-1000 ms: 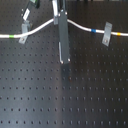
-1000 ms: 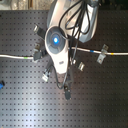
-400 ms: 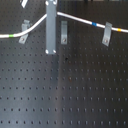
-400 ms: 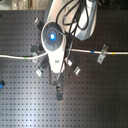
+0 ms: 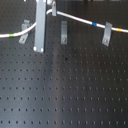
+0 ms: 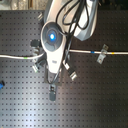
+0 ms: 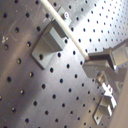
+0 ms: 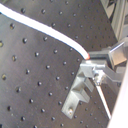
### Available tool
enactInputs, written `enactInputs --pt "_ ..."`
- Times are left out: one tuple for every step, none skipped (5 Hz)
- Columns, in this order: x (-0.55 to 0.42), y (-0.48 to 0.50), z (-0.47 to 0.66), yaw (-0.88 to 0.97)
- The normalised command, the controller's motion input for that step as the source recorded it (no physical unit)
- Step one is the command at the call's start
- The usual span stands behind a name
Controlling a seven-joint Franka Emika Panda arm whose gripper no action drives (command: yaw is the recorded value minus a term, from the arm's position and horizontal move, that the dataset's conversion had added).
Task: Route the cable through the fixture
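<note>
A: Gripper state?
B: The gripper [image 7: 89, 61] is closed on the cable [image 7: 62, 27]. In both wrist views the white cord runs straight into the grey fingertips [image 8: 102, 61] and ends there, pinched. The jaws stand narrow.

A: Where does it sit in the scene?
B: In the first exterior view a long grey finger bar [image 5: 41, 27] hangs down over the far part of the board [image 5: 65, 95], left of centre. The cable [image 5: 80, 20] passes behind it.

A: Cable path?
B: In the first exterior view it comes in from the first exterior view's left with a green band [image 5: 11, 35], rises to the bar, then slopes down to the first exterior view's right past a blue band [image 5: 94, 24] and a yellow band [image 5: 118, 30].

A: Fixtures?
B: Three small grey clips: left clip [image 5: 23, 32], middle clip [image 5: 64, 32], right clip [image 5: 106, 34]. The cable lies at the tops of the left and right clips; whether it is seated I cannot tell. The middle clip sits just below the cord.

A: Second exterior view?
B: The arm head with a blue light [image 6: 52, 36] covers the centre. The cable [image 6: 17, 57] runs across the board to both sides.
</note>
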Motion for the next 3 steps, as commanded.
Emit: enactInputs --pt "-0.011 -0.070 0.00 0.00" --pt "0.009 0.058 0.24 0.00" --pt "0.026 0.145 0.06 0.09"
